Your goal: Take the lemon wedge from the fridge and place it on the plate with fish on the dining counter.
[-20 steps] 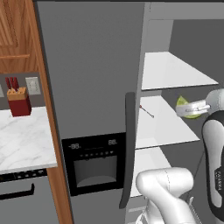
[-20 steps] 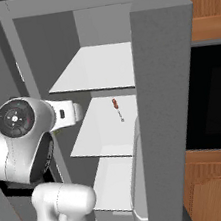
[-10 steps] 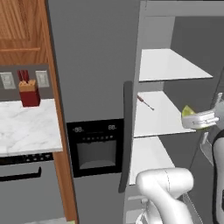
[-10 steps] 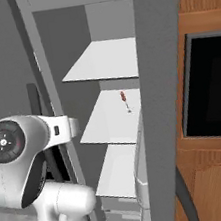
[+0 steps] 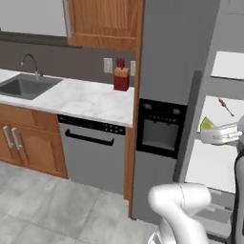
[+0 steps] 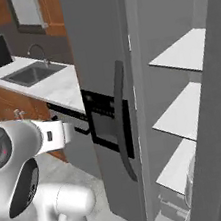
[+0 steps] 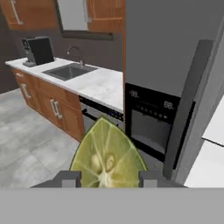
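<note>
Hand view: gripper (image 7: pixel 105 178) closed on the lemon wedge (image 7: pixel 108 158), one fingertip (image 7: pixel 70 179) at each lower corner, cut face toward the camera. Left base view: same lemon wedge (image 5: pixel 207 125) at the tip of the gripper (image 5: pixel 209 134), outside the fridge (image 5: pixel 190 62), level with a white shelf (image 5: pixel 217 107) beyond it. Best kept clamped evenly and carried level during the turn toward the dining counter, slow on the swing, clear of the dark fridge handle (image 7: pixel 189 109) just to the right of the gripper. Sink counter (image 7: pixel 98 83) ahead and left of the gripper, not the goal. Wedge standing up from the fingertips: pointed tip away from the gripper, toward the scene ahead; long axis roughly along the gripper's reach, broad base across the gap between the fingertips.
</note>
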